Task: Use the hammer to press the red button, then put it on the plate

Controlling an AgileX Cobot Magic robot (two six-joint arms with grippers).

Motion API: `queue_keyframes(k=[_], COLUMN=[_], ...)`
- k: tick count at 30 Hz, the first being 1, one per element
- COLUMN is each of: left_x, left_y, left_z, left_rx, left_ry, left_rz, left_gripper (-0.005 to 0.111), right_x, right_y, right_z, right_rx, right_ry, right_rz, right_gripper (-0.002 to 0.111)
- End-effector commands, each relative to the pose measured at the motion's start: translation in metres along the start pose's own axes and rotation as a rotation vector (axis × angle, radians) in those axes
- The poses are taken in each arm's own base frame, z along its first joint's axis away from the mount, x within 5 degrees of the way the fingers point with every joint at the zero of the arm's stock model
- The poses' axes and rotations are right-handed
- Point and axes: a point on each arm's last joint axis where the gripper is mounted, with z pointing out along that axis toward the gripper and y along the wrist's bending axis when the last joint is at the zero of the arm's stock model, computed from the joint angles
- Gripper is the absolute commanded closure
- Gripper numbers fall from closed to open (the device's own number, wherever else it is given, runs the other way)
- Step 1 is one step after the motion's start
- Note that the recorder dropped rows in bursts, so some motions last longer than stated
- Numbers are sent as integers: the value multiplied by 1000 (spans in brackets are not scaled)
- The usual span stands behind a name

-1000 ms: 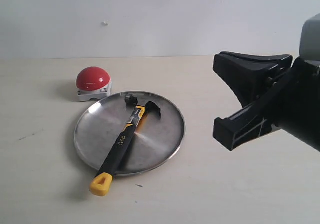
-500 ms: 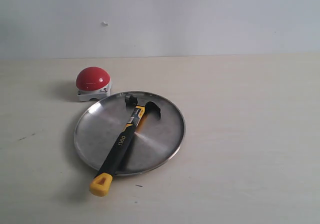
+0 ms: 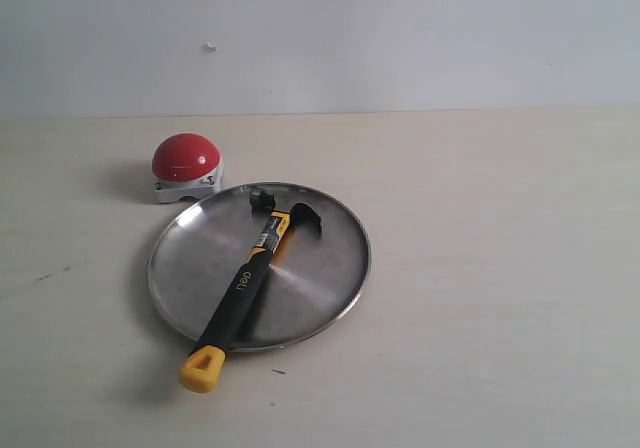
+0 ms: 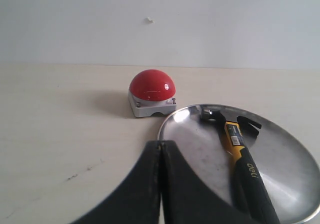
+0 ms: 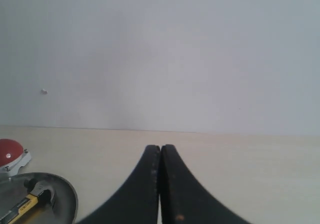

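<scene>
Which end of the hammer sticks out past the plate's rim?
The yellow looped handle end; the dark head lies inside the plate, toward the red button.

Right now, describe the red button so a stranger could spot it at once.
Find the round silver plate on the pale table. In the exterior view, the red button sits close behind its left rim. It alone is a glossy red dome on a low whitish base; the hammer lies across the plate.

The red button (image 3: 186,157) has a shiny red top on a pale grey base. The plate (image 3: 320,268) is shiny silver. The hammer (image 3: 246,276) has a dark head and a black handle with yellow parts and white letters. The worktop (image 3: 500,288) is cream.
</scene>
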Motion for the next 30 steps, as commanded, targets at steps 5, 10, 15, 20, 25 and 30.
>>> queue_keyframes(k=[5,10,15,20,25,30], left_x=[0,0,0,0,0,0], left_y=[0,0,0,0,0,0], left_z=[-1,-1,-1,-1,-1,-1], left_rx=[-1,-1,-1,-1,-1,-1], left_ry=[-5,-5,-5,-5,-5,-5], left_rz=[5,5,5,5,5,5], left_gripper=[107,107,107,107,107,107], right_x=[9,18,35,48,61,80], right_y=[1,-3,-6,-10,-18,-24], right_z=[-23,-42,-51,-58,-63,-58], right_rx=[7,91,185,269,370,403], right_ry=[-83,-160,-130,-65,-60,1], right_rz=[-74,-142,-203,-178,-23,28], right_gripper=[108,108,108,108,108,108])
